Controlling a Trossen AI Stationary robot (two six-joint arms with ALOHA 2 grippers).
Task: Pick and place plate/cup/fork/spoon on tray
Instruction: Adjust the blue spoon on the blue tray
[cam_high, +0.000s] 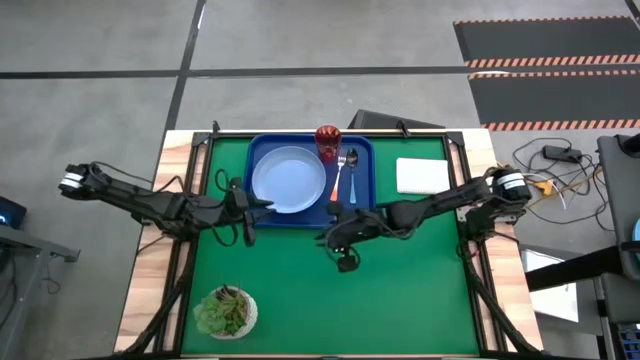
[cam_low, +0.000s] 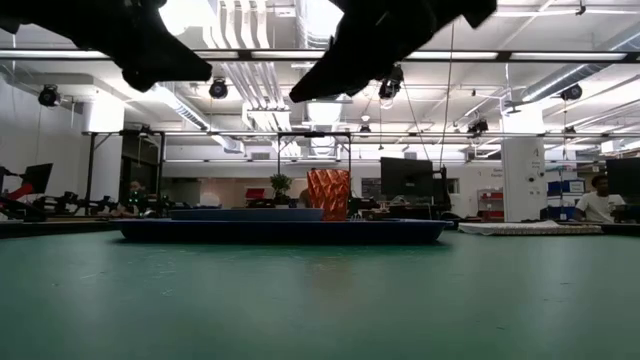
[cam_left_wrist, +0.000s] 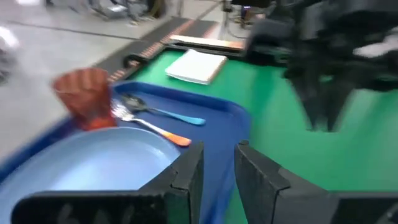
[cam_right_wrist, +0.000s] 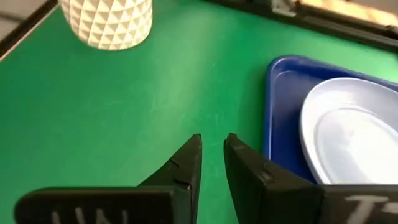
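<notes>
The dark-blue tray (cam_high: 262, 146) lies at the table's far middle. On it are the pale-blue plate (cam_high: 288, 180), the dark-red cup (cam_high: 328, 142) standing upright at the far edge, the orange-handled fork (cam_high: 337, 188) and the blue-handled spoon (cam_high: 352, 175) side by side. My left gripper (cam_high: 262, 207) hovers at the tray's near left corner, narrowly open and empty (cam_left_wrist: 219, 155). My right gripper (cam_high: 328, 238) hovers over the green mat just near of the tray, narrowly open and empty (cam_right_wrist: 212, 146).
A white square pad (cam_high: 422, 175) lies right of the tray. A white pot with a green succulent (cam_high: 226, 312) stands at the near left. Bare green mat (cam_high: 400, 290) spreads across the near half of the table.
</notes>
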